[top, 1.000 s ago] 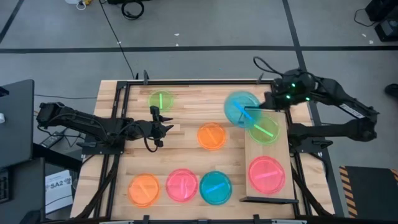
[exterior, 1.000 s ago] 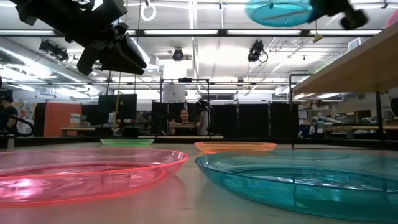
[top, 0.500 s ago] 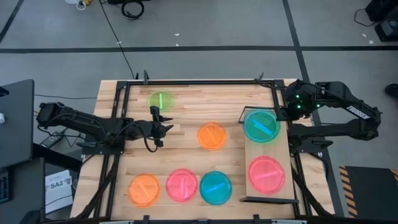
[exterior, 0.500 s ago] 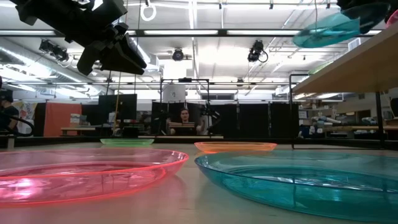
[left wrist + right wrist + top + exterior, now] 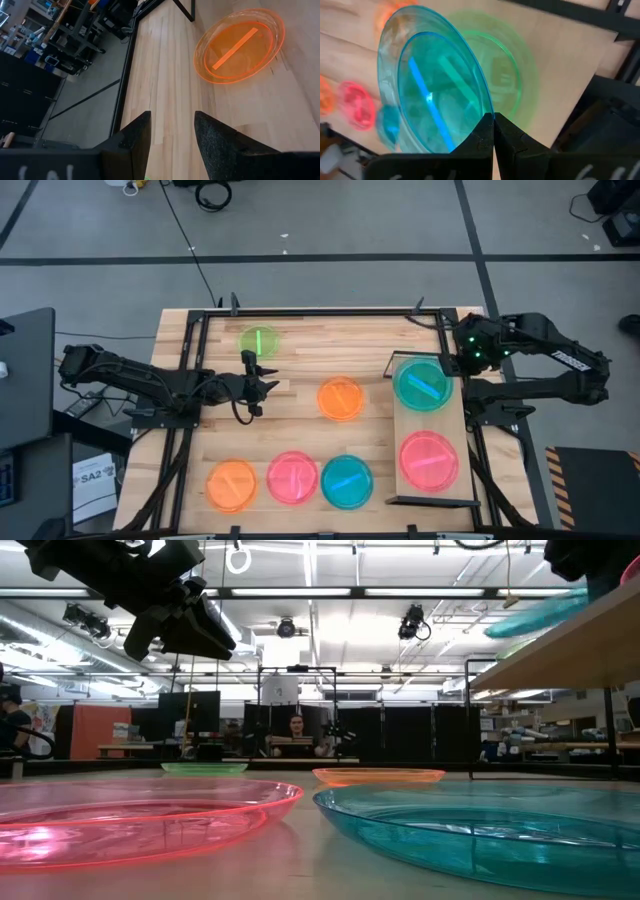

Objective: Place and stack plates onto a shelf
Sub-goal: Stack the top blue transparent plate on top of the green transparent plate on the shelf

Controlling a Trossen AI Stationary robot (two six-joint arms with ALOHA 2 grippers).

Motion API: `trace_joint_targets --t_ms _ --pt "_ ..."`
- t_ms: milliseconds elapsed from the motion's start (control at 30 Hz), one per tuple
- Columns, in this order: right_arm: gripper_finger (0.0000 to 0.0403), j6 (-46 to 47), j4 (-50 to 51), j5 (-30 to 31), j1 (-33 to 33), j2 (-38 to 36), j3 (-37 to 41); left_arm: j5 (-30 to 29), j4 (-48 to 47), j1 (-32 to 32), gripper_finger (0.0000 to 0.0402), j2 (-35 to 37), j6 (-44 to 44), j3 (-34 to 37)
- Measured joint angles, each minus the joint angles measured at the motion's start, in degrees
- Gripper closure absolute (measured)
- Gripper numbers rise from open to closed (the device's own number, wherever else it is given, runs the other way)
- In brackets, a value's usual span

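Observation:
My right gripper (image 5: 452,368) is shut on a teal plate (image 5: 420,383), which hangs tilted over a green plate (image 5: 512,70) on the far end of the light-wood shelf (image 5: 431,420). A pink plate (image 5: 428,460) lies flat on the shelf's near end. My left gripper (image 5: 255,385) is open and hovers above the table top between a green plate (image 5: 258,340) and an orange plate (image 5: 340,398). The left wrist view shows that orange plate (image 5: 240,45) ahead of my left gripper (image 5: 172,130). My right gripper (image 5: 493,122) pinches the teal plate's rim (image 5: 481,107) between its two fingers, on the side toward the table's right edge. The plate is tilted, held side higher, just above the green plate. Whether its low side touches the green plate I cannot tell.
An orange plate (image 5: 232,483), a pink plate (image 5: 292,477) and a teal plate (image 5: 347,480) lie in a row along the table's near edge. A black metal frame (image 5: 300,310) borders the slatted table top. In the low view the shelf (image 5: 560,645) stands raised at the right.
My right gripper carried the teal plate toward the table's right edge and down, from above the table beside the shelf's far end to over the green plate on the shelf. The plate tipped and sank close to the shelf.

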State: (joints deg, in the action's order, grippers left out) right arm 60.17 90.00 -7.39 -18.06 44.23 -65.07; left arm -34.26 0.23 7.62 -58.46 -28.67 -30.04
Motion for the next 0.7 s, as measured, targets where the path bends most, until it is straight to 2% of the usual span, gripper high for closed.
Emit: trace_joint_targets --t_ms 300,700 --pt "0.0395 -2.2 0.0 -0.9 0.0 0.0 5.1 0.0 0.0 0.0 0.0244 0.0 0.0 0.0" --pt "0.038 -2.8 0.0 5.0 0.0 0.0 5.1 0.0 0.0 0.0 0.0244 0.0 0.0 0.0"
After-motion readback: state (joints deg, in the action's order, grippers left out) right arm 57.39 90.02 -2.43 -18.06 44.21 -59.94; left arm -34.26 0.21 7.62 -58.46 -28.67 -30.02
